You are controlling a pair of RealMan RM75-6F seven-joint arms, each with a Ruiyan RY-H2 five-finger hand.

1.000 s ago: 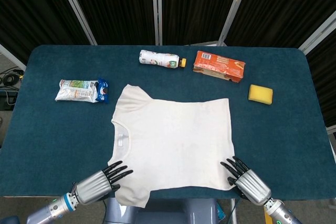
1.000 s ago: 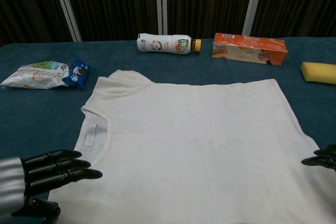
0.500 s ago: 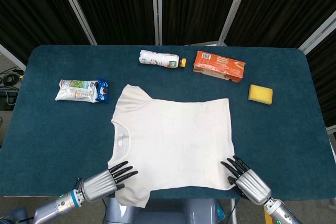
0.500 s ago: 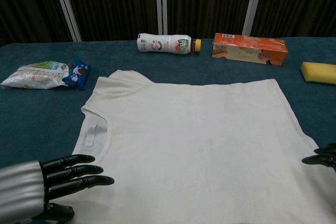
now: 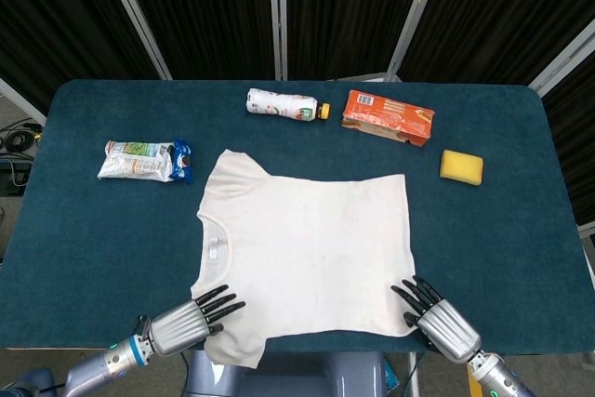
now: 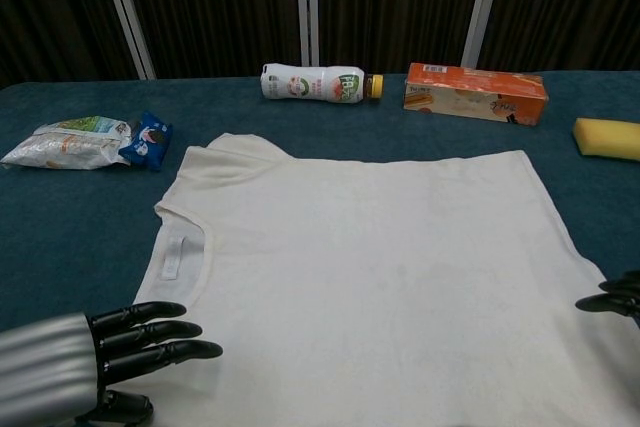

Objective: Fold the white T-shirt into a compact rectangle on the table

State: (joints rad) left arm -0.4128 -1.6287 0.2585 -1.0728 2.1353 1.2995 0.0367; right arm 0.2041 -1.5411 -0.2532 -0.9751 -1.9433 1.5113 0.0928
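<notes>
White T-shirt (image 5: 307, 253) is laid flat, unfolded, mid-tabletop (image 5: 84, 248), collar toward the left. Left hand (image 5: 186, 323) is positioned at the near sleeve, fingers (image 6: 160, 332) spread over the fabric, nothing gripped. Right hand (image 5: 437, 323) is placed at the near hem corner, fingers spread, nothing held.

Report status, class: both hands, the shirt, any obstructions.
Left hand and right hand open, fingers on near edge of white cotton T-shirt. Shirt flat, unfolded on blue table. Nothing on it.
</notes>
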